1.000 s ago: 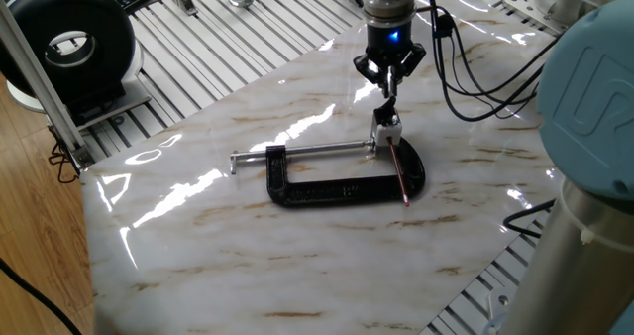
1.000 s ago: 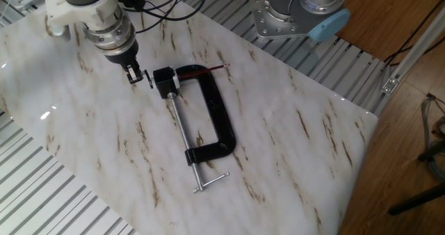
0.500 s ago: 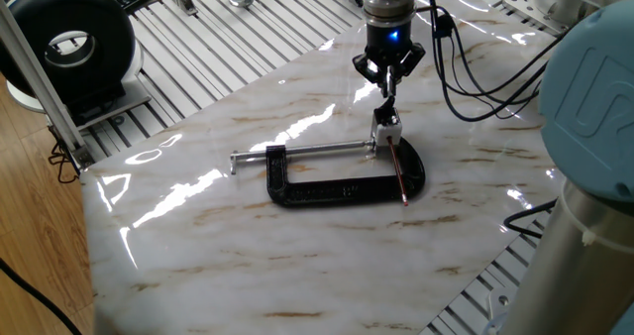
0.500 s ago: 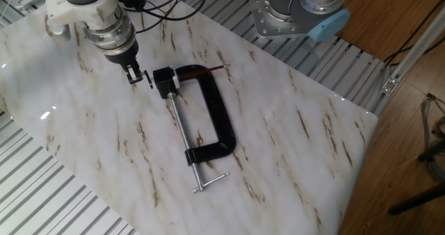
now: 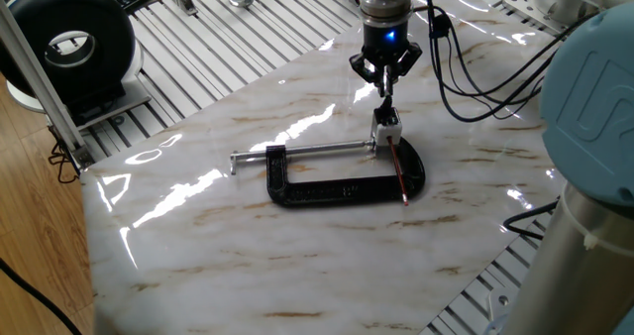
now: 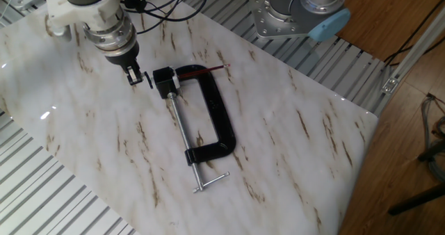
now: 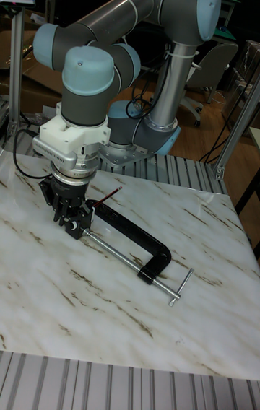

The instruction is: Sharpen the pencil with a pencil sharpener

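Now the pencil [image 5: 398,172] is lying across the clamp [image 5: 347,188], tip in the sharpener [image 5: 387,130], just below the jaws. The gripper [image 5: 387,74], jaws closed and empty, is lifting slightly, suggesting it is backing off.

Readable text

We find a legible "UR" brand mark on the robot arm's blue cap in one of the three views.
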`<state>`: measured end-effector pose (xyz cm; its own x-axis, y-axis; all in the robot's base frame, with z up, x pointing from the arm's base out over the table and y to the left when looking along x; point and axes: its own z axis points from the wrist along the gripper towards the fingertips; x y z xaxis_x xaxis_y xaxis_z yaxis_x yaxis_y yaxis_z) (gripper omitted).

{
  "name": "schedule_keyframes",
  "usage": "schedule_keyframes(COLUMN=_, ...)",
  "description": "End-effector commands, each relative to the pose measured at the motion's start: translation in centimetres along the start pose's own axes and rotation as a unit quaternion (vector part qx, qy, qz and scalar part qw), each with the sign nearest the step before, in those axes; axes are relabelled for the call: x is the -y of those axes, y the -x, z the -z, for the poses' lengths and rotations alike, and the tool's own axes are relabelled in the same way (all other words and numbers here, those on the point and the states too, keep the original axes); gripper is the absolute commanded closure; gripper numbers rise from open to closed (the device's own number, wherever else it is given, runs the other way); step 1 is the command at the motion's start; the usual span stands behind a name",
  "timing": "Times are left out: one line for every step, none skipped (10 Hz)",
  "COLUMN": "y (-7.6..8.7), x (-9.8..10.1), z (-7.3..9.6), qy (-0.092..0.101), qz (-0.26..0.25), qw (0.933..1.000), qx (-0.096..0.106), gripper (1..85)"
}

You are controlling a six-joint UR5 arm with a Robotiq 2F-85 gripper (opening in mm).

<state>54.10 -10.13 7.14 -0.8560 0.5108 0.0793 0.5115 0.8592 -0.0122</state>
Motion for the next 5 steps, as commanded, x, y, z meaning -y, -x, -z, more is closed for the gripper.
schedule_keyframes(y=0.19, x=-0.74, z=0.07, qy=0.008, qz=-0.002, qw=1.0000, qx=0.003, gripper=84.7)
schedule_keyframes(y=0.29, x=-0.85, z=-0.01, qy=0.008, qz=-0.002, qw=1.0000, qx=0.004, gripper=84.7)
schedule_keyframes(y=0.38, x=-0.96, z=-0.06, qy=0.007, qz=-0.003, qw=1.0000, qx=0.005, gripper=84.7)
schedule_keyframes(y=0.44, x=-1.11, z=-0.08, qy=0.008, qz=-0.003, qw=1.0000, qx=0.005, gripper=84.7)
schedule_keyframes(y=0.48, x=-1.29, z=-0.08, qy=0.008, qz=-0.003, qw=0.9999, qx=0.006, gripper=84.7)
